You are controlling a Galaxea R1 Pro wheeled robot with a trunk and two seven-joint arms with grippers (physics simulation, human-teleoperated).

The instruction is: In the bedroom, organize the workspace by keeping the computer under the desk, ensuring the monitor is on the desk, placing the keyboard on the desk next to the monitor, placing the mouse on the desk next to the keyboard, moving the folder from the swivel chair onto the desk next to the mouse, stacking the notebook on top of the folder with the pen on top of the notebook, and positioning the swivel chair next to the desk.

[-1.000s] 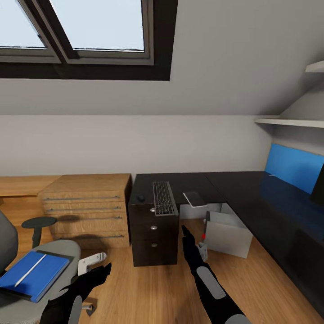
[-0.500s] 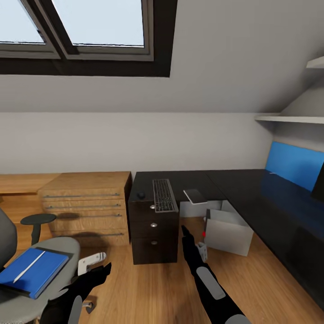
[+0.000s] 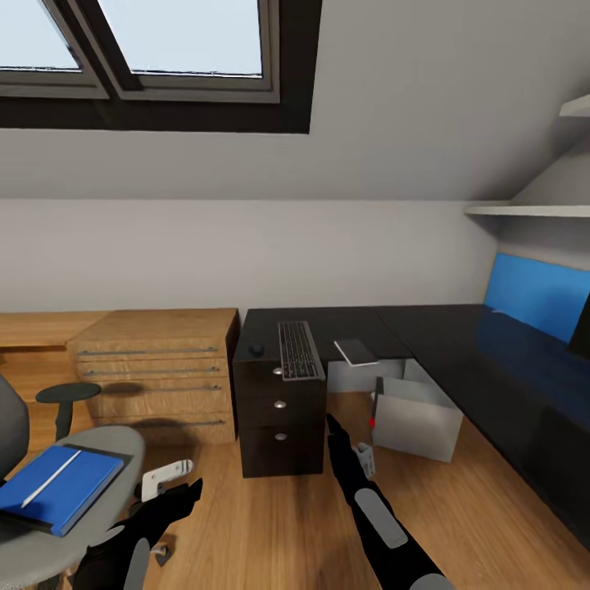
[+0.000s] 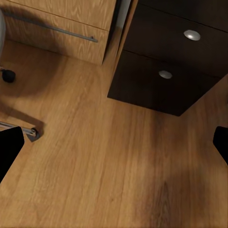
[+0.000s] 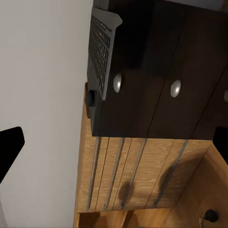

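Observation:
The grey swivel chair (image 3: 78,459) stands at the left on the wood floor. On its seat lies a blue folder-like book (image 3: 56,488) over a dark layer, with a white pen (image 3: 51,478) on top. On the black desk (image 3: 426,332) the keyboard (image 3: 297,350) lies on the drawer end, with the mouse (image 3: 256,350) just left of it. The grey computer case (image 3: 414,419) sits on the floor under the desk. A black monitor edge (image 3: 580,332) shows at far right. My left gripper (image 3: 187,493) (image 4: 114,147) is open beside the chair. Low before the drawers, my right gripper (image 3: 333,426) (image 5: 114,142) is open too.
A wooden drawer chest (image 3: 156,373) stands left of the desk's black drawer unit (image 3: 280,418). A flat dark slab (image 3: 355,352) lies on the desk right of the keyboard. A blue panel (image 3: 537,299) and white shelves (image 3: 508,211) line the right wall. Open floor (image 3: 270,524) lies ahead.
The whole picture has shifted a little, so the camera moved: the chair and the desk sit slightly higher. Both arms hold the same pose, grippers still open.

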